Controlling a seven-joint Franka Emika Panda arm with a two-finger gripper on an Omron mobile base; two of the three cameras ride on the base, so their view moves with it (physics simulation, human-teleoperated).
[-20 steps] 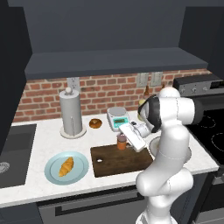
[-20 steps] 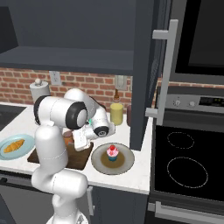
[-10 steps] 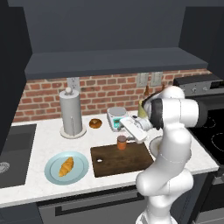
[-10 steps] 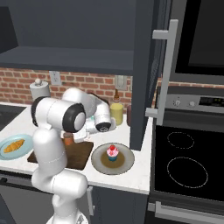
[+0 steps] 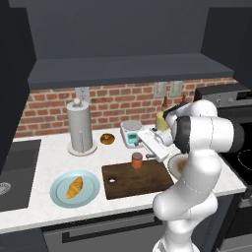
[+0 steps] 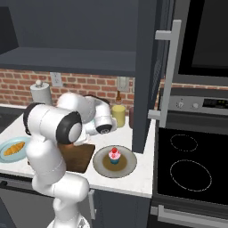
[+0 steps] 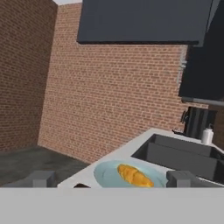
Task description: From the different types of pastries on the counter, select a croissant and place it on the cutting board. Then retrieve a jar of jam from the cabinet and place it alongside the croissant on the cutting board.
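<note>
Counting 1 croissant (image 5: 75,187), 1 jar (image 5: 137,160)

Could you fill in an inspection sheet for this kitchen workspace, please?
Surface: white speckled counter, brick wall behind.
Job's things: croissant lies on the light blue plate, not on the cutting board; jar of jam stands upright at the board's back edge.
Clutter: donut, cupcake on a grey plate, paper towel roll, kitchen scale, yellow canister.
Grippers: gripper open, above and right of the jar, holding nothing.
Cables: nothing seen.
Surroundings: sink to the left, stove to the right, dark cabinet overhead.
</note>
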